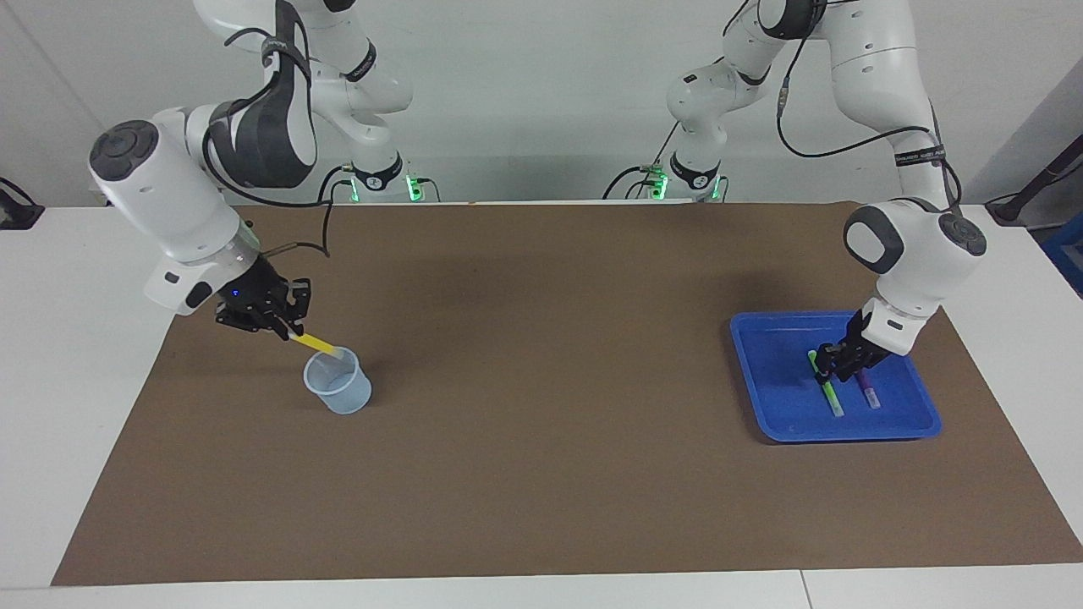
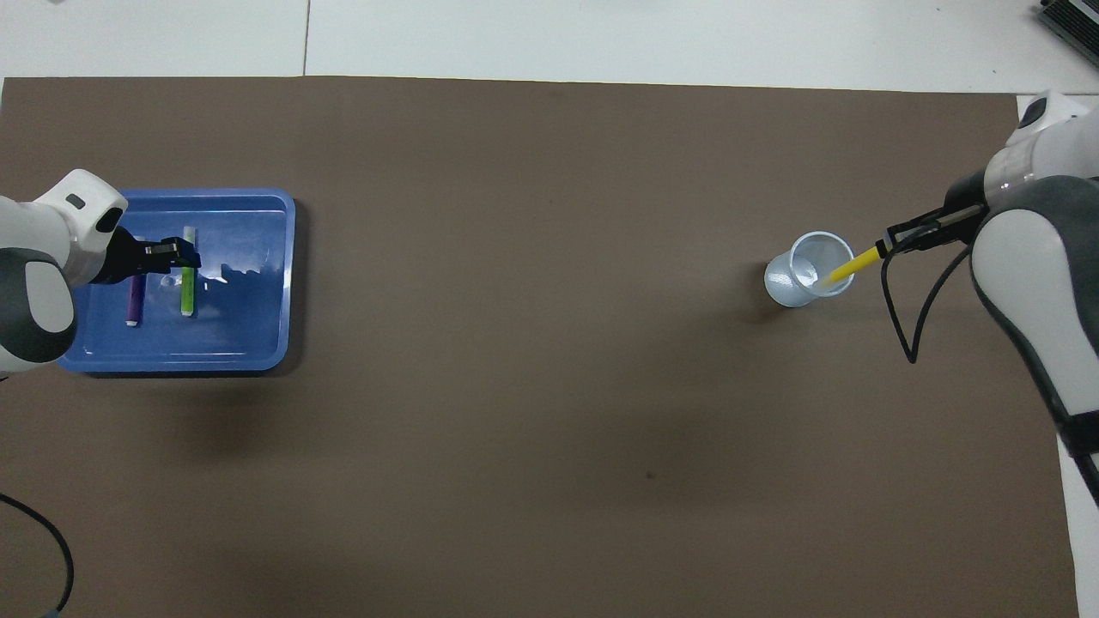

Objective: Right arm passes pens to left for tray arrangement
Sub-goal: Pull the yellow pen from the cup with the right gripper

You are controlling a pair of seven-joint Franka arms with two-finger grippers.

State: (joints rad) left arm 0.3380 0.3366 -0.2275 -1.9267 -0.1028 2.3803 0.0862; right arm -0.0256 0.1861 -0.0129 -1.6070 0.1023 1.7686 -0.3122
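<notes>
Yellow pen [image 1: 315, 342] gripped by right end effector [image 1: 288, 332] over cup [image 1: 338, 382], left end effector [image 1: 825, 365] parted over tray [image 1: 766, 372]

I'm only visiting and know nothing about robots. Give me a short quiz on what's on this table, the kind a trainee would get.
1. How many pens lie in the blue tray?
2. True or false: the right arm's jaws are shut on the yellow pen.
3. The yellow pen's free end points into: A a drawer, B the clear cup, C the tray.
Key: 1 two, the green pen and the purple pen; 2 true; 3 B.
</notes>
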